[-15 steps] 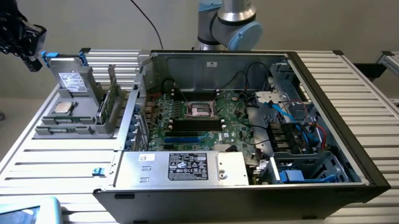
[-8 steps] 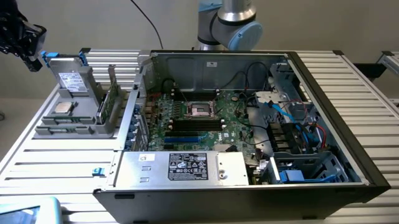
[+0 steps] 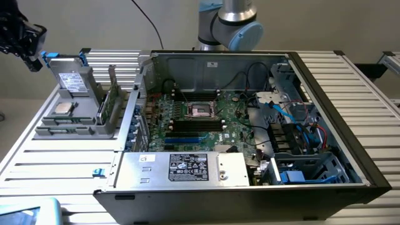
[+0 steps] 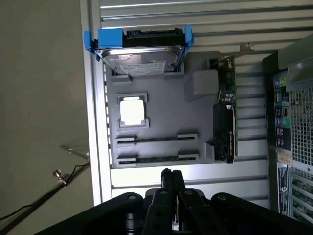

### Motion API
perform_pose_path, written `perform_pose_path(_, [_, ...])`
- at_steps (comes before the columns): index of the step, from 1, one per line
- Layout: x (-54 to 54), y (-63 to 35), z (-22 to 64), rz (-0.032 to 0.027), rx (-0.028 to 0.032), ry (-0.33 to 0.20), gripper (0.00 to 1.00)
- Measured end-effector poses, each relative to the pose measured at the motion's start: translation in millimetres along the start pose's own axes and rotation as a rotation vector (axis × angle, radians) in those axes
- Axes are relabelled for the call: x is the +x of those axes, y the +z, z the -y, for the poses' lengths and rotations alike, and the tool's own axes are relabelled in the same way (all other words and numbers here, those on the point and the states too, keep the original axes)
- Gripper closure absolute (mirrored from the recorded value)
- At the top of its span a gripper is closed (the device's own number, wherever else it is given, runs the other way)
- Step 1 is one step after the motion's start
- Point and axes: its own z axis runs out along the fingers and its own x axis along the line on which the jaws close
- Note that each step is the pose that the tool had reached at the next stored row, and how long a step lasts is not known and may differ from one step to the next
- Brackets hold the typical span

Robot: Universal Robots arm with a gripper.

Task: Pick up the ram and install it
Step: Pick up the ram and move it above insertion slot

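Pincer (image 4: 171, 172) is shut tight, its two black fingers pressed flat together with nothing between them. It hangs in the air over the exterior view's left side, above the grey tray (image 4: 161, 98) and well apart from the open case (image 3: 350, 140). The ram (image 4: 156, 158) has not been picked up. It stands on edge in a tray slot, a thin dark-green strip held by a grey clip at each end, and in the wrist view it is the stick nearest the fingertips. A second stick (image 4: 156, 138) sits the same way in the slot just beside it, parallel and apart. Next along the tray a square silver chip (image 4: 132, 110) lies flat in its own pocket. Beyond that a drive (image 4: 142, 58) with blue tabs stands propped at the tray's far end. A green card (image 4: 226, 122) with a black block on it stands on edge along the tray side that faces the case. The tray rests on a slatted metal table (image 4: 195, 14), as does the case. Inside the case the motherboard (image 3: 187, 136) lies flat, with its square socket (image 3: 201, 109) near the middle and the dark memory slots (image 3: 196, 124) just in front of it. A silver power unit (image 3: 181, 168) with a label fills the near corner of the case. The arm's grey and blue joint (image 3: 234, 23) rises behind the case.
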Motion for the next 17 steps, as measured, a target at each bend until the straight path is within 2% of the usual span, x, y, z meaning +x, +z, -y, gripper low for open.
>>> perform_pose_path(17, [0.1,1.7,-0.1,-0.0119,-0.0038,-0.306,0.89])
